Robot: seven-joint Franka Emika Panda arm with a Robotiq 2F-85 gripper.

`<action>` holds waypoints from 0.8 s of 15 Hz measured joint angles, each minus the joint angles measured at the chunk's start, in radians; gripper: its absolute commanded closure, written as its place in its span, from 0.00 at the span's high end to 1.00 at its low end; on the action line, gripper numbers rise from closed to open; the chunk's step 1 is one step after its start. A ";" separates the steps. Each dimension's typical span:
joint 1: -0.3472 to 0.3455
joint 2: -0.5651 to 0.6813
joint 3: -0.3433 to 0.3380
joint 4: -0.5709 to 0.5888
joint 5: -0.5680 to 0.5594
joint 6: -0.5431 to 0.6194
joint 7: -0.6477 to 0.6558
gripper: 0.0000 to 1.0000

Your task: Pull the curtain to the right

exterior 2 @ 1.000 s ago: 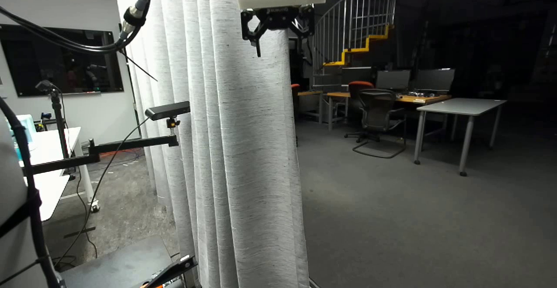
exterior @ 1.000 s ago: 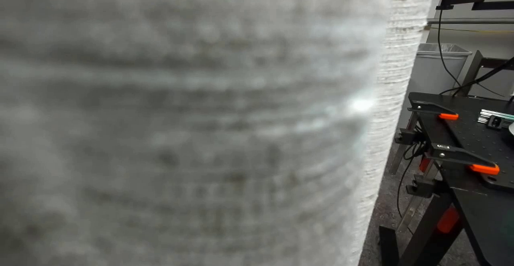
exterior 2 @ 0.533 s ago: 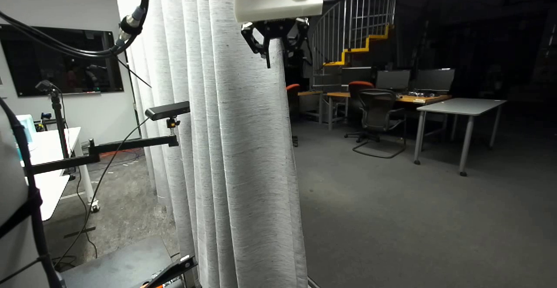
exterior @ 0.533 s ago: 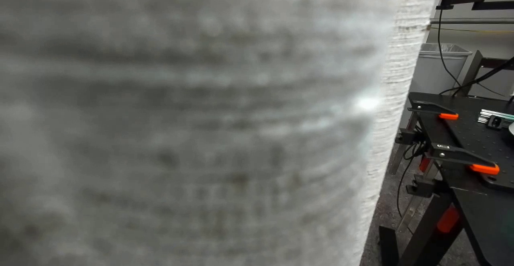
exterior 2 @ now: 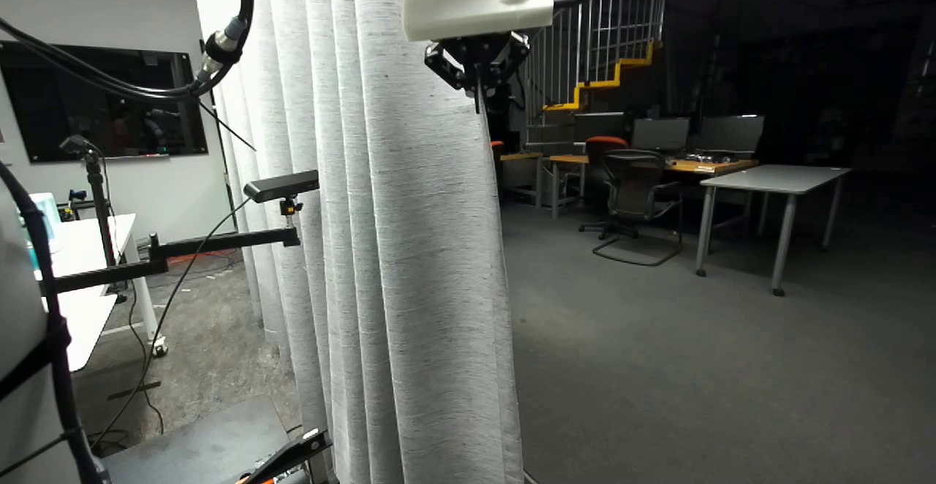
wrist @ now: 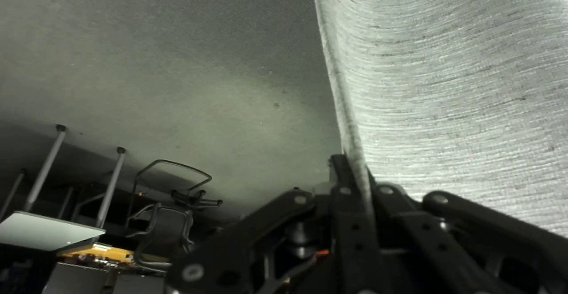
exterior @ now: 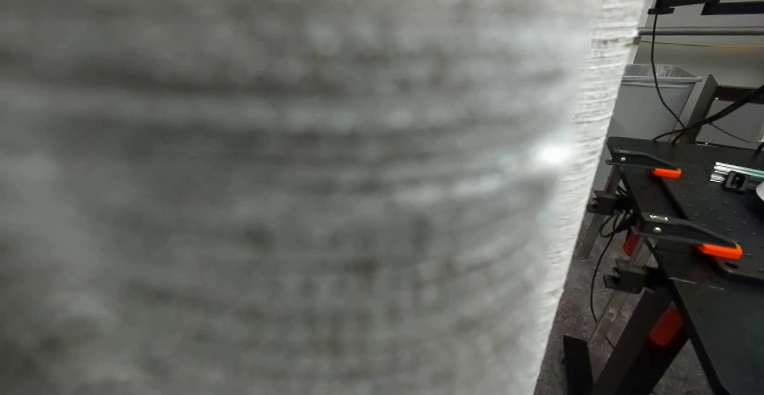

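The curtain, light grey with fine horizontal streaks, hangs in long folds in an exterior view (exterior 2: 439, 250). In an exterior view, blurred curtain cloth (exterior: 298, 174) fills most of the picture. My gripper (exterior 2: 478, 100) is high up at the curtain's free vertical edge, pointing down, its fingers brought together there. From the wrist, which sees the room upside down, the curtain (wrist: 457, 85) covers the right side. Its edge runs down between the fingertips of my gripper (wrist: 358, 169), pinched between them. The rest of the sheet hangs to one side of the fingers.
A small camera (exterior 2: 281, 186) on a black bracket stands close beside the folds. Beyond the curtain are an office chair (exterior 2: 630, 184) and a grey table (exterior 2: 775, 177). A black table (exterior: 728, 317) with orange-tipped clamps stands beside the cloth, a bin (exterior: 650, 102) behind it.
My gripper came down, and its fingers went from open around the curtain's edge to shut on it. In the last half second gripper and edge shifted slightly right in an exterior view.
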 measured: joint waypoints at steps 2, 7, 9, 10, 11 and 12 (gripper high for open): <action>-0.001 0.023 -0.011 0.005 0.005 0.050 0.033 0.01; -0.025 0.153 -0.046 0.068 0.005 0.219 0.162 0.01; -0.045 0.217 -0.063 0.113 0.005 0.283 0.208 0.01; -0.059 0.248 -0.070 0.137 0.005 0.309 0.229 0.01; -0.073 0.278 -0.076 0.162 0.005 0.334 0.252 0.01; -0.089 0.307 -0.080 0.187 0.005 0.358 0.276 0.01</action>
